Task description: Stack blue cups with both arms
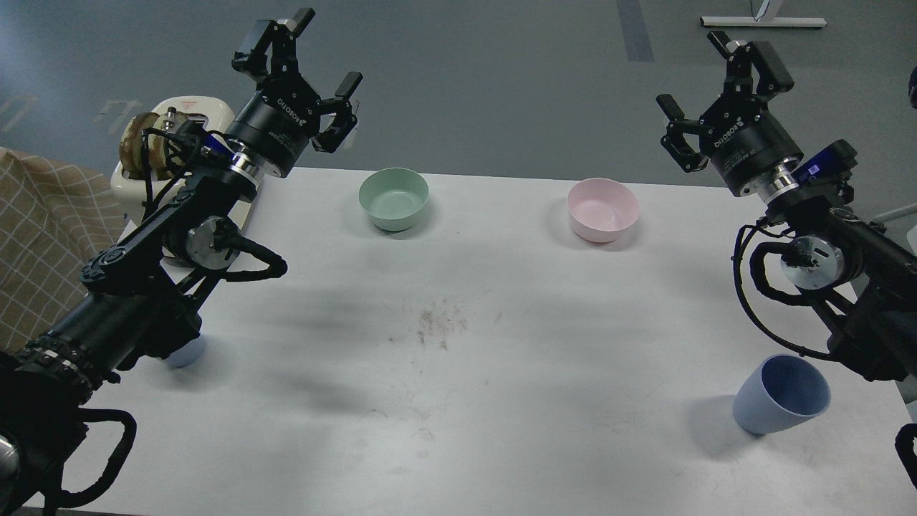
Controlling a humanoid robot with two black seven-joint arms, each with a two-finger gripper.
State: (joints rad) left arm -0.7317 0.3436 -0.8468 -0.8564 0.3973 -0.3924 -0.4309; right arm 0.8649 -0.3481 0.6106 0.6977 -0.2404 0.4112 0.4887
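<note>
One blue cup (782, 394) stands upright at the table's front right, mouth towards me. The second blue cup (188, 352) is at the front left, mostly hidden behind my left arm. My left gripper (304, 61) is open and empty, raised above the table's back left edge. My right gripper (713, 79) is open and empty, raised above the back right edge. Both grippers are far from the cups.
A mint-green bowl (393, 198) and a pink bowl (602, 209) sit along the back of the white table (458, 401). A cream toaster (193, 118) with bread stands at the back left. A checked cloth (43, 236) lies left of the table.
</note>
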